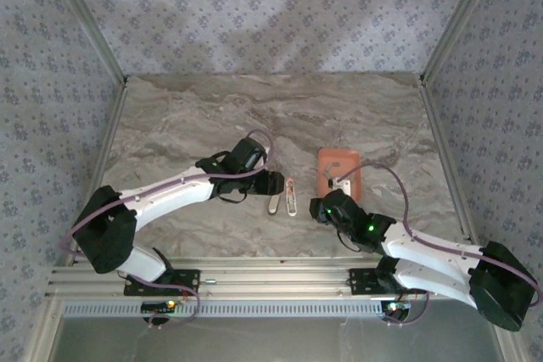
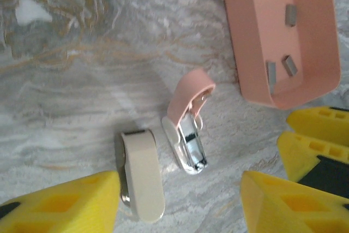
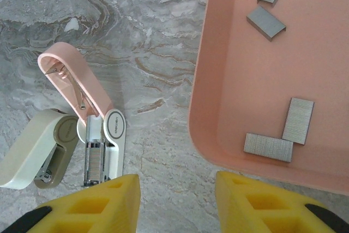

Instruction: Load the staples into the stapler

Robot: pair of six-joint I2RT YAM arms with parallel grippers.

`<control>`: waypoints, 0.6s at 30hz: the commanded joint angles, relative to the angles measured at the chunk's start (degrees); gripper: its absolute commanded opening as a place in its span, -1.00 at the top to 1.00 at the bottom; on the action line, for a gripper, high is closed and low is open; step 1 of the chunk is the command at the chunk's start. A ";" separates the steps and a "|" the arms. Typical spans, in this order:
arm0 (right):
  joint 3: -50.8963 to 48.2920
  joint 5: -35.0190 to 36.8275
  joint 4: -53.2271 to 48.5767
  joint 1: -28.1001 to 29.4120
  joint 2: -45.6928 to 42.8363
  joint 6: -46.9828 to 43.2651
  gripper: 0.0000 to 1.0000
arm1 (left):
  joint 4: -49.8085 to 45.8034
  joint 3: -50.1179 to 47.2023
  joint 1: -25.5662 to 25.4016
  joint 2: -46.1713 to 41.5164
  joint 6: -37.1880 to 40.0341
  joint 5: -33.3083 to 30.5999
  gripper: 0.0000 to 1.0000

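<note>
Pink stapler [image 3: 73, 80] lies flipped open ahead-left of the spread, empty right jaws; left jaws gape empty too.

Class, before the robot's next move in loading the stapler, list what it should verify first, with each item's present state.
1. Pink stapler opened, magazine exposed: ok.
2. Staples lying loose in the tray: ok.
3. Right gripper jaws open, empty, by the tray's edge: ok.
4. Left gripper jaws open, holding nothing: ok.
5. Pink stapler held steady: not ok, no jaws closed on it.
6. Magazine free of old staples: cannot tell.
</note>
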 commanded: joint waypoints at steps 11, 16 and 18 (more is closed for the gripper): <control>-1.84 -2.96 2.70 -1.31 -0.21 -0.23 0.16 | 7.27 8.37 5.63 8.26 14.75 7.34 -0.38; -2.83 -7.52 4.81 -2.57 -0.11 -2.19 0.16 | 10.22 12.09 5.97 13.76 18.04 11.92 -0.38; -3.24 -9.62 5.91 -3.40 0.14 -2.81 0.16 | 10.90 13.53 6.40 15.79 18.79 13.22 -0.38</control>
